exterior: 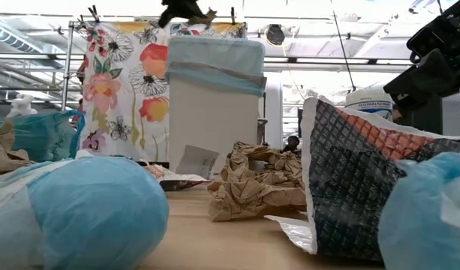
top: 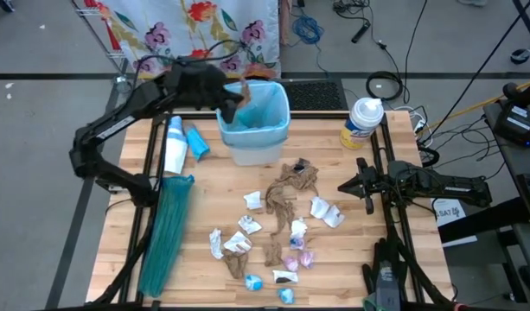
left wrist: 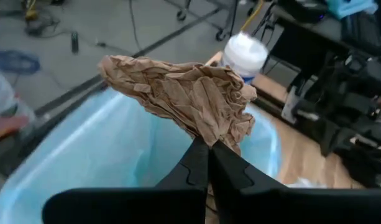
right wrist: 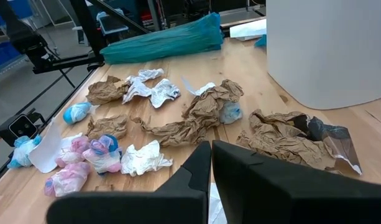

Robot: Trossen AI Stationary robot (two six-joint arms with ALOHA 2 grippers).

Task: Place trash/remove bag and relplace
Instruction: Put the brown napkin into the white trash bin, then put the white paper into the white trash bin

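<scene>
Over the bin (top: 256,130), which sits at the far side of the table (top: 351,259) and is lined with the pale-blue bag (left wrist: 115,155), the left gripper (top: 233,102) is pinched shut on a crumpled brown paper towel (left wrist: 184,93). So we're in the trash-loading step, and early in it I'd say, since most of the junk isn't binned yet. The next move looks like just opening the fingers so the wad drops inside; it's already hanging above the liner's mouth, so not much aiming needed.

The teal-green replacement bag (top: 165,233) lies folded long along the left edge, untouched. The rest of the trash (top: 282,225) is spread across the middle of the table: brown towels, white wads, little blue and purple wrappers, mostly apart from each other.

The right gripper (right wrist: 212,149) waits at the right side, fingers closed on nothing.
</scene>
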